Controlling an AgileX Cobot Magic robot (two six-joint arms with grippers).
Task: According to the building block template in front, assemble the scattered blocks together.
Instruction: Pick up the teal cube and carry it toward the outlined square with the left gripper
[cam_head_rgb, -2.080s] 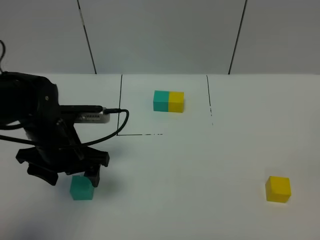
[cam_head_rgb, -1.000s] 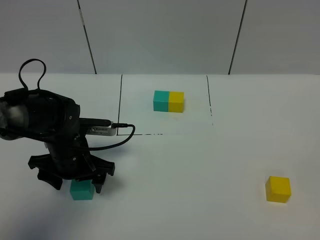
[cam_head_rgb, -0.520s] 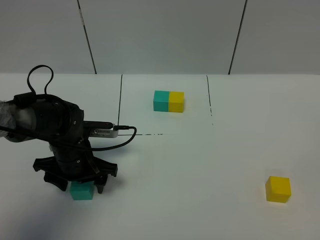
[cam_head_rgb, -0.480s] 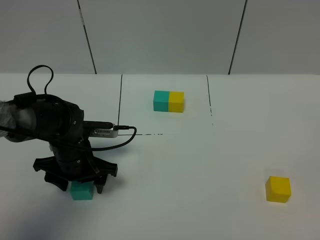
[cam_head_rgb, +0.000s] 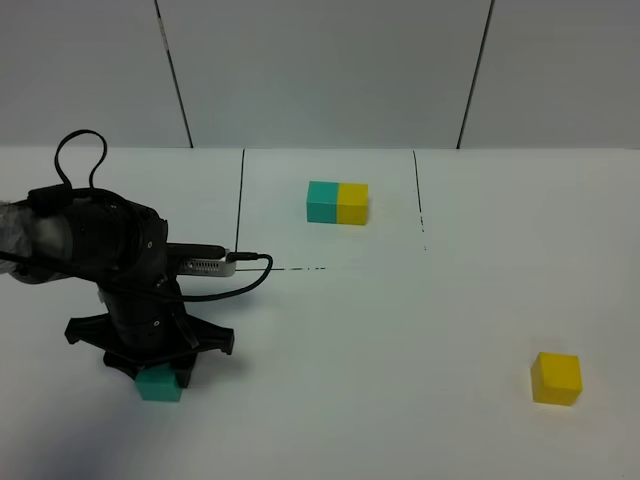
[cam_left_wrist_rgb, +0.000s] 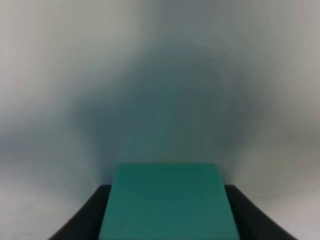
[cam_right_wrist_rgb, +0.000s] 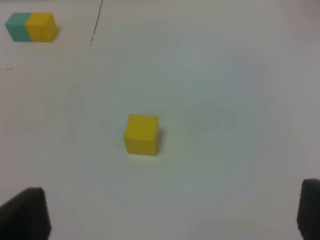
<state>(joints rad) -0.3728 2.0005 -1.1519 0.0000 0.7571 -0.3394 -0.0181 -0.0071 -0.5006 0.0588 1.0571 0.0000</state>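
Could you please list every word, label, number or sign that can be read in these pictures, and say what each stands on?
None can be read.
The template, the teal cube and the yellow cube are plain, with no print.
The table bears only thin black lines, no letters or digits.
Any marking on the left arm is too small to tell.

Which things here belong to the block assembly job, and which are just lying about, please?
Belonging to the job:
building block template
teal cube, gripped by the left gripper
yellow cube

Not part of it:
only the black lines marked on the table
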